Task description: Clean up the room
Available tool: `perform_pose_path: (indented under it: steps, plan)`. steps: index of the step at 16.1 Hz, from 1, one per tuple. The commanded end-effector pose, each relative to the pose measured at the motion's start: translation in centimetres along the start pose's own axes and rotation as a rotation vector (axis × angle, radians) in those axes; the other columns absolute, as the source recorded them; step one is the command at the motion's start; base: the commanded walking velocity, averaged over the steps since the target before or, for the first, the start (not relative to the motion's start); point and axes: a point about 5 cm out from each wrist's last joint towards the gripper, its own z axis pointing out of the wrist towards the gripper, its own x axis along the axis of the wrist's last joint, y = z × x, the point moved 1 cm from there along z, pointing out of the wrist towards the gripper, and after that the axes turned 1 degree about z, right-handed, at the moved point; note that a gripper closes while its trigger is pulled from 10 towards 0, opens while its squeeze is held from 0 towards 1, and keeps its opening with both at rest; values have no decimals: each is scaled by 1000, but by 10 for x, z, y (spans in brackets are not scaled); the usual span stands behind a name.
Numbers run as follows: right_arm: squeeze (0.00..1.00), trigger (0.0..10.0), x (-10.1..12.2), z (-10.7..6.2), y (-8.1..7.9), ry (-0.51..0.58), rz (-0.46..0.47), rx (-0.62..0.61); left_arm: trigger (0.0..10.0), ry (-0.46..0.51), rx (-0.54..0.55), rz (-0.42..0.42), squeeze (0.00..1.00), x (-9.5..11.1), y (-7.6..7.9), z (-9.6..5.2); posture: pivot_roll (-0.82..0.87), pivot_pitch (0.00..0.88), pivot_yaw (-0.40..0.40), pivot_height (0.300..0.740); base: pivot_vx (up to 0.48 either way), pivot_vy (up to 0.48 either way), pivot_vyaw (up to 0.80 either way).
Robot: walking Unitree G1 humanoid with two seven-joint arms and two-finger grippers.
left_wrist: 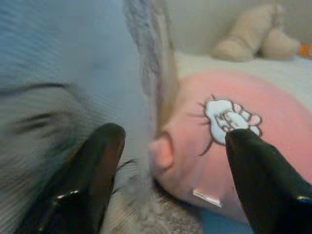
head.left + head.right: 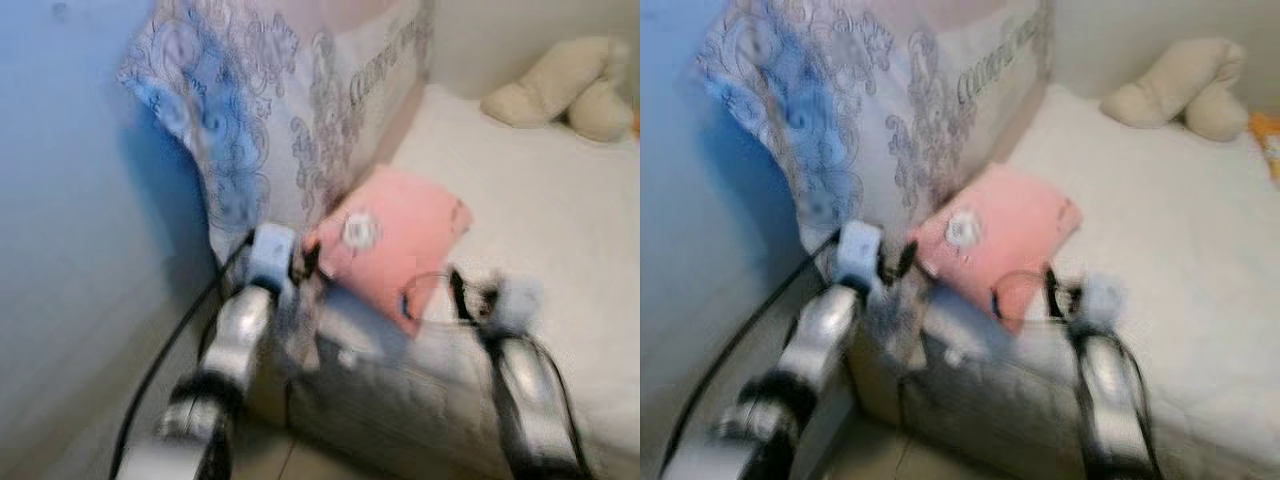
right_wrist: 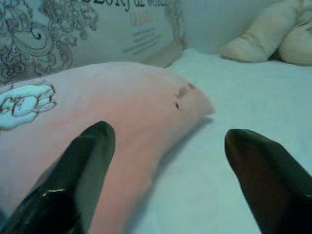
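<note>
A small pink pillow [image 2: 395, 240] with a white cartoon patch [image 1: 230, 119] lies on the white bed [image 2: 540, 200], leaning against a large patterned pillow [image 2: 270, 100]. My left gripper [image 1: 170, 161] is open at the pink pillow's near corner, one finger [image 1: 100, 165] by the big pillow's edge and the other finger [image 1: 258, 170] in front of the pink fabric. My right gripper [image 3: 165, 175] is open too, just short of the pink pillow's [image 3: 122, 112] other side above the sheet. Both arms reach over the bed's near edge, and the eye views are blurred.
A cream plush toy [image 2: 565, 85] lies at the bed's far corner against the wall. A blue wall [image 2: 70, 230] runs along the left. A black cable [image 2: 165, 350] hangs beside my left arm. An orange thing [image 2: 1270, 140] peeks in at the right edge.
</note>
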Motion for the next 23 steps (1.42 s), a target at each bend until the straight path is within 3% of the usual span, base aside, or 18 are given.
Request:
perform_pose_path:
  steps: [1,2,4,7,8,9,11,12,15,20,23]
  plan:
    - [1000,10000,2,-23,-7,34,-63,-18,10000,82,4,-31,863,2,-12,-30,80,0,-12,740,0,0,0]
    - [0,10000,-6,-35,-5,11,-103,-58,10000,63,25,-8,0,-9,-17,-45,82,0,-16,740,0,-480,0]
    - [0,10000,-10,-38,-4,-6,-78,-85,10000,22,63,-54,0,-20,-18,-50,82,0,-19,740,0,-480,0]
    - [0,10000,-9,-19,-8,-45,-21,-88,10000,3,32,-116,0,-15,-9,-35,69,0,11,740,0,-480,0]
    - [1000,10000,-6,-15,-8,-44,-1,-102,10000,6,4,-107,0,-11,-5,-33,61,0,13,740,0,-480,0]
    - [1000,10000,-2,-12,-12,-37,28,-85,10000,10,-48,-85,0,-8,1,-31,54,0,18,740,0,-480,0]
    - [1000,10000,0,-16,-25,-35,-45,-24,10000,-16,-60,-98,0,-16,5,-36,44,0,20,740,0,-471,0]
    - [0,10000,-4,-18,-31,-58,-74,-2,10000,-31,-54,-100,0,-20,4,-37,41,0,17,740,0,-469,-694]
    - [0,10000,-5,-21,-33,-70,-94,-1,10000,-46,-47,-92,0,-23,5,-39,40,0,11,740,0,-469,-698]
    - [0,10000,3,-19,-36,-42,-80,7,10000,-47,-16,-117,0,-22,1,-32,36,0,-6,740,0,-469,0]
    - [0,10000,4,-21,-32,-32,-62,-6,10000,-85,103,-135,0,-30,-18,-41,47,0,-12,740,0,-465,-194]
